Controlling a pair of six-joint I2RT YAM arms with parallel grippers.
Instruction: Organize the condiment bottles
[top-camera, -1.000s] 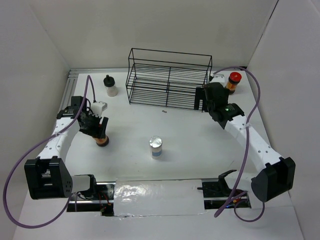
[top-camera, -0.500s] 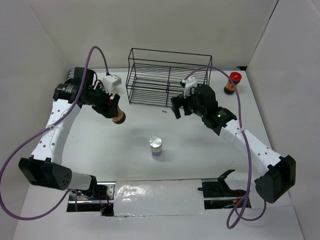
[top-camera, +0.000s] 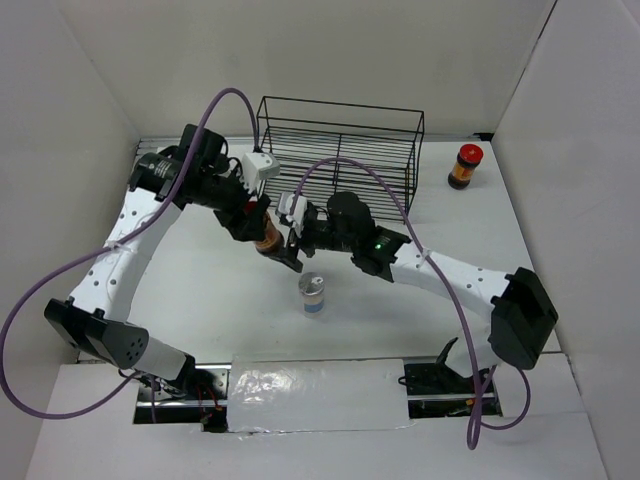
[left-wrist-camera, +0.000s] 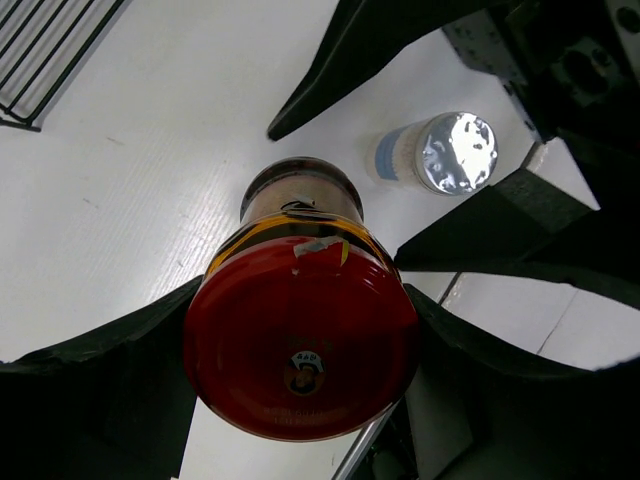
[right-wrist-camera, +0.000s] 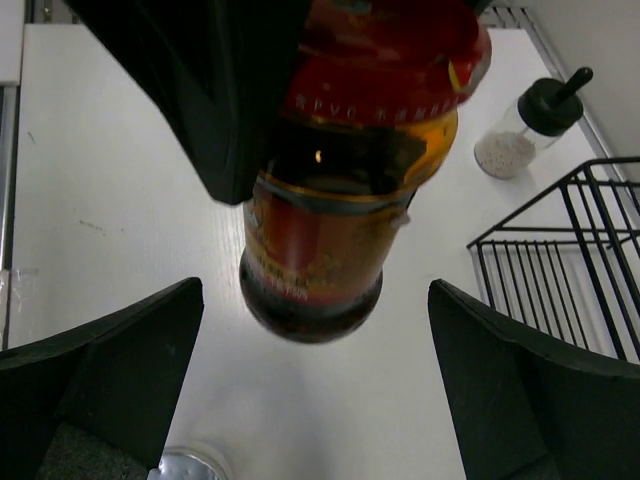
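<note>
The left gripper (top-camera: 252, 218) is clamped on the red lid of a dark-brown glass jar with a yellow label (top-camera: 266, 240), one black finger pressed to each side of the lid. It holds the jar in the air above the table, left of centre and just near of the rack's left end. The jar hangs tilted, lid to the far left and base to the near right.

The right gripper (top-camera: 290, 247) meets it from the right with its fingers spread wide apart. In the right wrist view one finger lies to either side of the jar's base, with white table showing between each finger and the glass. The two arms cross the middle of the table here, and their purple cables arch above them.

To the near right of the jar, on the table, stands the small white bottle with a blue label and a shiny silver top (top-camera: 313, 295), upright, close under the right gripper but apart from it.

The black wire rack (top-camera: 340, 150) sits along the far edge, and its left end is near the left arm's wrist. The whitish bottle with a black cap (right-wrist-camera: 525, 125) appears above the rack in the right wrist view; in the top view the left arm hides it.

The second dark-brown, red-lidded jar (top-camera: 464, 166) stands alone at the far right, between the rack's right end and the right wall.

Bare white table (top-camera: 430, 215) stretches over the right half, and another bare stretch lies near left, beside the left arm. White walls close the left, far and right sides.
</note>
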